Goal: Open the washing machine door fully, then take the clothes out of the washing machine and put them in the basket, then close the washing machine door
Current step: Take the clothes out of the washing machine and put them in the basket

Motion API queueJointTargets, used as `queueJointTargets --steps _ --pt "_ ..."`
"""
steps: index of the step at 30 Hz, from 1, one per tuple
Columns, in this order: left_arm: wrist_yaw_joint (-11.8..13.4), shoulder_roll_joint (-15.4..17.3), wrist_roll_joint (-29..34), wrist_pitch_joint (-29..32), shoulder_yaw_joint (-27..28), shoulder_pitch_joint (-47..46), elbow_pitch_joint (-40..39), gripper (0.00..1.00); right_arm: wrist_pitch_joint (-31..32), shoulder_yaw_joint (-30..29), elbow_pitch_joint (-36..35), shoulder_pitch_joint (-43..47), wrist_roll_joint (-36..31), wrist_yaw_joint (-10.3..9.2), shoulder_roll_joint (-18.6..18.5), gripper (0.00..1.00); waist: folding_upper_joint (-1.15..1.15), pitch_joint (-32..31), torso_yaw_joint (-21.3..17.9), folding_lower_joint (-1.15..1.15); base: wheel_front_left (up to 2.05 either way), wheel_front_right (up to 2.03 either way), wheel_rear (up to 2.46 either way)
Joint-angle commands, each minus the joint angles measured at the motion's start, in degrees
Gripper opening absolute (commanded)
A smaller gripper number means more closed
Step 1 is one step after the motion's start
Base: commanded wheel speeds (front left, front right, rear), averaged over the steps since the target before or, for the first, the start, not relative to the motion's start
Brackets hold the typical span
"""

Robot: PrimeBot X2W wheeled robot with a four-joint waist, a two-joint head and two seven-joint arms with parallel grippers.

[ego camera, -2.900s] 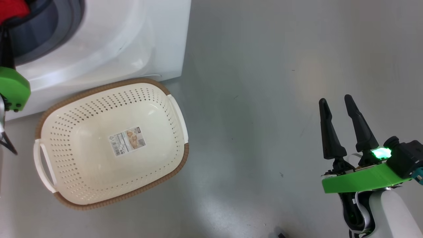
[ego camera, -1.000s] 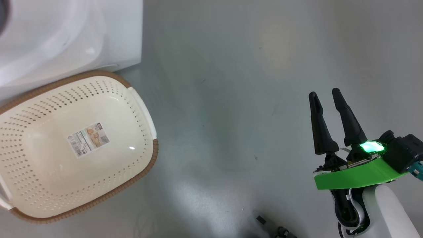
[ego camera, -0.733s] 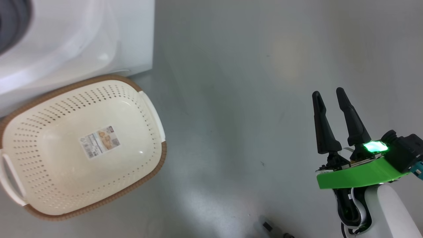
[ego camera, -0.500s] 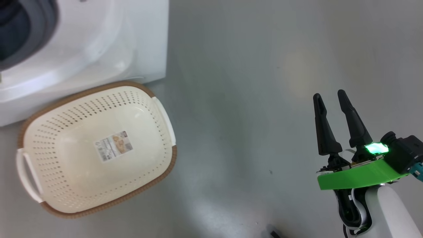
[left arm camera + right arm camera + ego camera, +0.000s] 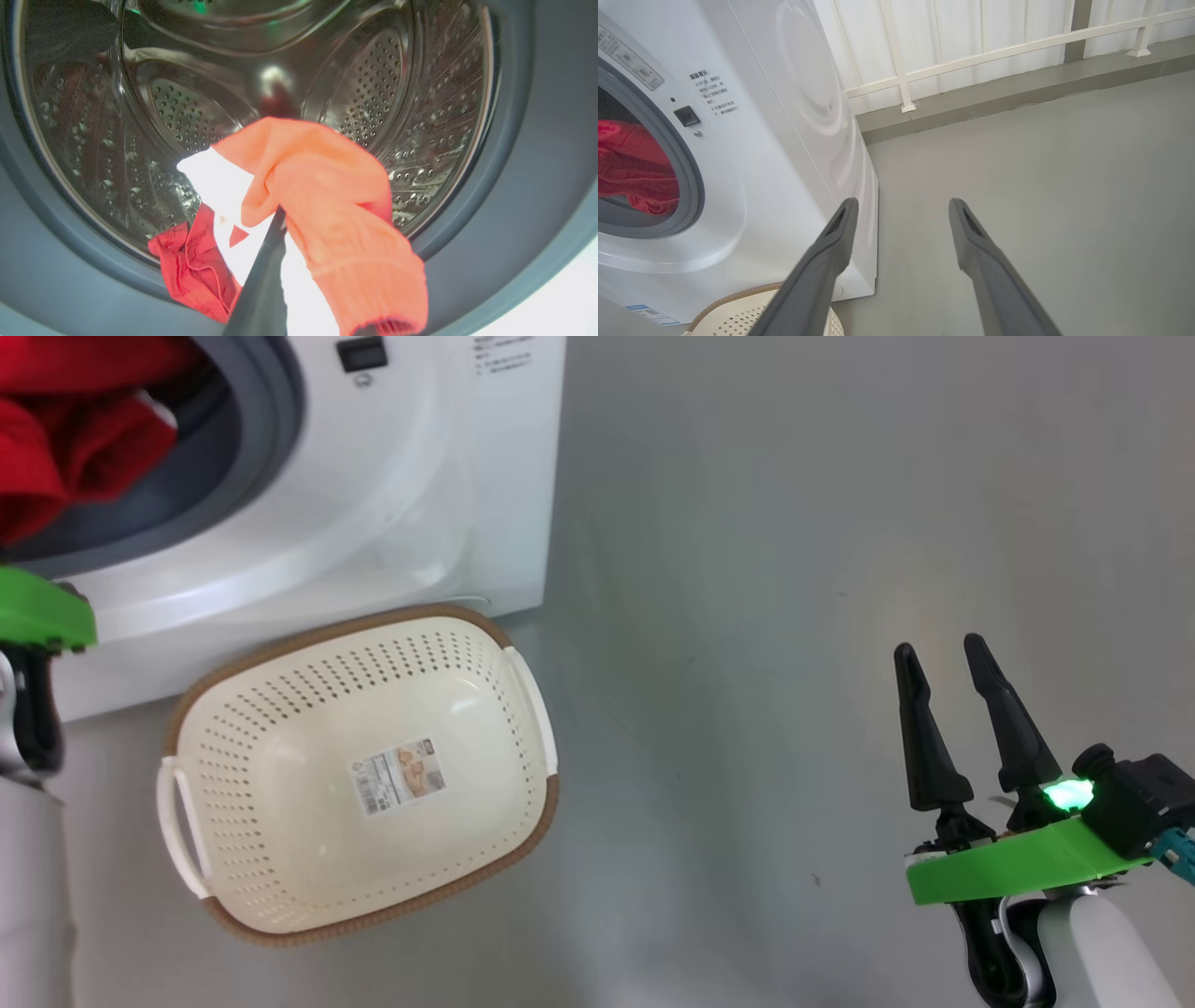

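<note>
Grey floor [image 5: 747, 523] fronts the washer [image 5: 420, 476], where the left gripper [image 5: 281, 218] pinches red clothes [image 5: 322, 186] at the drum [image 5: 154, 102]; the right gripper [image 5: 938, 649] hangs wide, empty. Best lift them clear of the gasket [image 5: 532, 163] before swinging over the basket [image 5: 280, 756] just below.

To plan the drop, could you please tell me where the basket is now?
In the head view the basket sits lower left on the floor, just before the washing machine.
</note>
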Motion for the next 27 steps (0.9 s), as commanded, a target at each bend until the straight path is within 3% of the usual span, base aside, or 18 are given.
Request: queueJointTargets --steps 1,7,14,27 --pt "-0.47 2.07 -0.07 -0.43 1.97 1.46 -2.26 0.00 -0.37 0.83 -1.08 0.95 -0.55 0.42 -0.43 1.00 0.00 -1.50 1.32 0.00 0.00 0.00 0.00" --pt "-2.99 -2.09 0.01 -0.43 6.98 5.86 -8.42 0.00 -0.37 0.01 -1.10 1.63 -1.16 0.42 -0.43 1.00 0.00 -2.98 2.52 0.00 0.00 0.00 0.00" --pt "-3.77 -6.38 0.82 -0.43 9.49 11.09 -17.41 0.00 -0.37 -0.96 -1.25 2.06 -1.37 0.42 -0.43 1.00 0.00 -3.81 3.78 0.00 0.00 0.00 0.00" --pt "-3.81 -8.86 -1.51 -0.43 7.75 20.60 -34.11 0.00 -0.37 -1.46 -1.42 2.30 -1.30 0.42 -0.43 1.00 0.00 -4.28 4.86 0.00 0.00 0.00 0.00"
